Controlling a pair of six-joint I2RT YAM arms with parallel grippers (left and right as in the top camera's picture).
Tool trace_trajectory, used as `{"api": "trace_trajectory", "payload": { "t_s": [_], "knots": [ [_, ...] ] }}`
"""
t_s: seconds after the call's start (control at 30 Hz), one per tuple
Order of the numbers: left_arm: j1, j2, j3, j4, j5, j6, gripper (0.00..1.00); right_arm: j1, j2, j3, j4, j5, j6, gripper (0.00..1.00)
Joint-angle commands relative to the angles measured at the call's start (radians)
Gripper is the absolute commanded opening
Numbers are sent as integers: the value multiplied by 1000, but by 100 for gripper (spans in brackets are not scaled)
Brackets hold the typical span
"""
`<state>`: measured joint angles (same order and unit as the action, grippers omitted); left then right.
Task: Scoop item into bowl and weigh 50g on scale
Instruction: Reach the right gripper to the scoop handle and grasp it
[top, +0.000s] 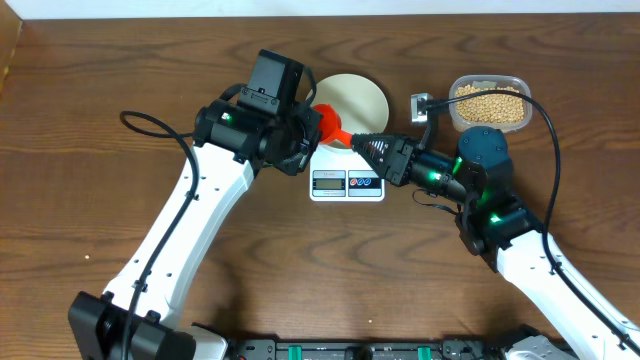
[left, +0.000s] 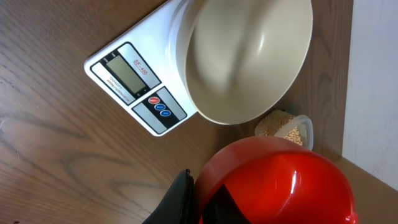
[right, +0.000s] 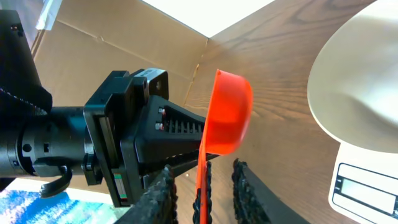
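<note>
The white bowl (top: 357, 95) stands empty on the white scale (top: 347, 184) at the table's middle. Both also show in the left wrist view, bowl (left: 249, 56) and scale (left: 134, 78), and in the right wrist view, bowl (right: 360, 81) and scale (right: 367, 186). A red scoop (top: 328, 122) hangs just left of the bowl. My left gripper (top: 312, 130) is shut on its cup (left: 280, 180). My right gripper (right: 202, 186) is open, and the scoop's handle (right: 200, 168) runs between its fingers. The tan beans (top: 488, 103) fill a clear tub at the back right.
The clear tub (left: 286, 127) stands to the right of the bowl. A small camera on the right arm shows between the bowl and the tub. A cardboard wall (right: 93, 50) stands behind the left arm. Cables trail from both arms.
</note>
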<state>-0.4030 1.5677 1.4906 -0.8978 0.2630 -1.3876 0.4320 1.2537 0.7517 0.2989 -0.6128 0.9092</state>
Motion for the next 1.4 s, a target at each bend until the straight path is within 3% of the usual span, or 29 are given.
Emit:
{"api": "trace_trajectory", "payload": {
  "t_s": [0.0, 1.03, 1.27, 1.3, 1.37],
  "knots": [
    [-2, 5, -6, -6, -14, -3, 7, 13, -2, 19, -3, 0, 4, 26],
    [-2, 5, -6, -17, -14, -2, 8, 27, -2, 19, -8, 1, 3, 1],
    [-2, 5, -6, -18, -14, -2, 8, 27, -2, 19, -8, 1, 3, 1],
    [-2, 5, -6, -21, -14, -2, 16, 27, -2, 19, -8, 1, 3, 1],
    [-2, 5, -6, -29, -14, -2, 43, 26, -2, 19, -8, 1, 3, 1]
  ]
}}
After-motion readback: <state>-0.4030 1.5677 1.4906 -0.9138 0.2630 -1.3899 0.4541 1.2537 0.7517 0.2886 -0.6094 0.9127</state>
